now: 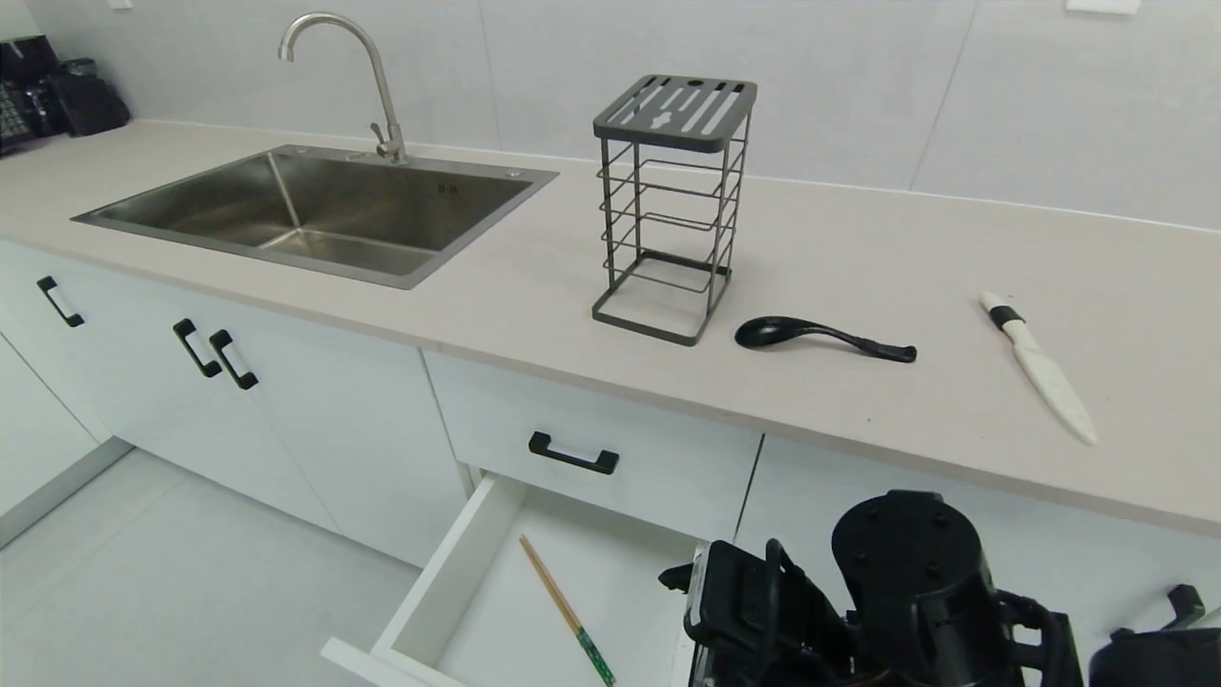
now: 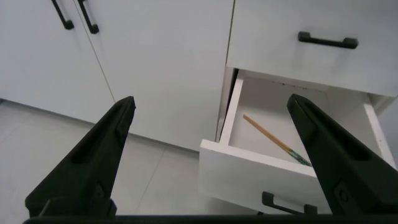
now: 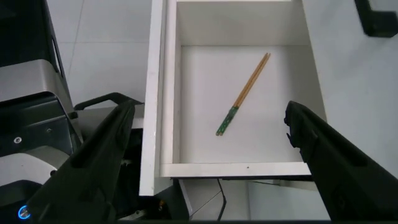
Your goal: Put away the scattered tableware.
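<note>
1. Lying flat on the floor of the open drawer (image 1: 446, 572) (image 2: 230, 118) (image 3: 163, 93), I logged one pair of chopsticks (image 1: 566, 611) (image 2: 277, 140) (image 3: 244, 93): wooden, with green patterned ends, the two sticks side by side and set at a slant to the drawer walls.
2. Left gripper (image 2: 210, 99): I saw its jaws spread wide with nothing between them. It hung in front of the white cabinet fronts, beside the open drawer.
3. Right gripper (image 3: 209, 107): its jaws were likewise wide apart and empty. It was held over the open drawer, with the chopsticks showing below, between the two fingers.
4. Black spoon (image 1: 820, 336): I found it flat on the countertop (image 1: 858, 248), its bowl just beside the foot of the rack and its handle pointing away from it.
5. White knife (image 1: 1038, 367) with a black band at the handle: it lay on the countertop well apart from the spoon, on the robot's right.
6. Wire rack (image 1: 672, 210): dark, upright, with a slotted top. It stood on the countertop between the sink (image 1: 315, 205) and the spoon.
7. Faucet (image 1: 348, 67): a curved spout, mounted at the back rim of the sink.
8. Closed drawer with a black handle (image 1: 573, 453), directly above the open one.
</note>
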You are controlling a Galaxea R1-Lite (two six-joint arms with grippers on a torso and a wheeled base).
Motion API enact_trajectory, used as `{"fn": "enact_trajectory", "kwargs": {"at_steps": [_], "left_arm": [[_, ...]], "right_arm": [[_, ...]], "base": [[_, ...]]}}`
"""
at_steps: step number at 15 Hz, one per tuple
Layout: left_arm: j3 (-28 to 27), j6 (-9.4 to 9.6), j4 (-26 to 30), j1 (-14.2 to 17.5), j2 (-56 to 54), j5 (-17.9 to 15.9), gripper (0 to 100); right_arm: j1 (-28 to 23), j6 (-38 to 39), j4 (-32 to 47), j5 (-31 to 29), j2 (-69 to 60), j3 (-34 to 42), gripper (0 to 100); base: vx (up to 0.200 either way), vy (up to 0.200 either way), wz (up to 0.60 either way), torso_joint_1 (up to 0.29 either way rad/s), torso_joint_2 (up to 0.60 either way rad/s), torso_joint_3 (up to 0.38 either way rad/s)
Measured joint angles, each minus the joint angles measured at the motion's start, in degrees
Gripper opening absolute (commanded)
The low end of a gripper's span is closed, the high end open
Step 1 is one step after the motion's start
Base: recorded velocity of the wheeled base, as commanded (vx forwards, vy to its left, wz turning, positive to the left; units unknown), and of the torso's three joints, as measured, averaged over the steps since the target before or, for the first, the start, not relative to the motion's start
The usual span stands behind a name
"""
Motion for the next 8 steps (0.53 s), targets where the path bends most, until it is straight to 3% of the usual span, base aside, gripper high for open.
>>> {"fn": "enact_trajectory", "kwargs": {"at_steps": [3, 8], "left_arm": [[0.0, 0.0, 0.0, 0.0, 0.0, 0.0, 100], [0.0, 0.0, 0.0, 0.0, 0.0, 0.0, 100]], "right_arm": [[-0.1, 0.0, 0.1, 0.0, 0.0, 0.0, 100], [-0.1, 0.5, 0.1, 0.0, 0.1, -0.1, 100]], "base": [[0.0, 0.0, 0.0, 0.391, -0.49, -0.233], [0.0, 0.0, 0.0, 0.288, -0.52, -0.246]]}}
